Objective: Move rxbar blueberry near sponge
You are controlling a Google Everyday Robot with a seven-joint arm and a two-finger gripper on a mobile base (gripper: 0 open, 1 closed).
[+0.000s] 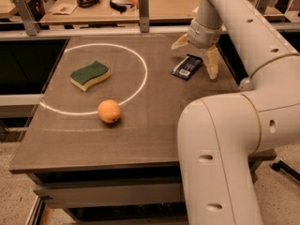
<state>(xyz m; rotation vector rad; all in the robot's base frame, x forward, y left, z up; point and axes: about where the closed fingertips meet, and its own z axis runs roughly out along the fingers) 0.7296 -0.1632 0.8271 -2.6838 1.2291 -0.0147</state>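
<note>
The rxbar blueberry (pixel 186 67), a dark navy bar with a white label patch, lies flat at the table's far right. My gripper (pixel 196 53) hangs just above its far end, open, with one pale finger (pixel 180 42) to the bar's far left and the other (pixel 211 63) to its right. It holds nothing. The sponge (pixel 90 75), green on top with yellow foam below, lies at the left inside a white circle (pixel 143 74) painted on the table, well apart from the bar.
An orange fruit (pixel 109 111) sits on the circle line near the table's middle front. The arm's large white body (pixel 220 149) blocks the front right. A metal rail with posts (pixel 143 6) runs along the table's (pixel 93 144) far edge, with a cluttered desk behind.
</note>
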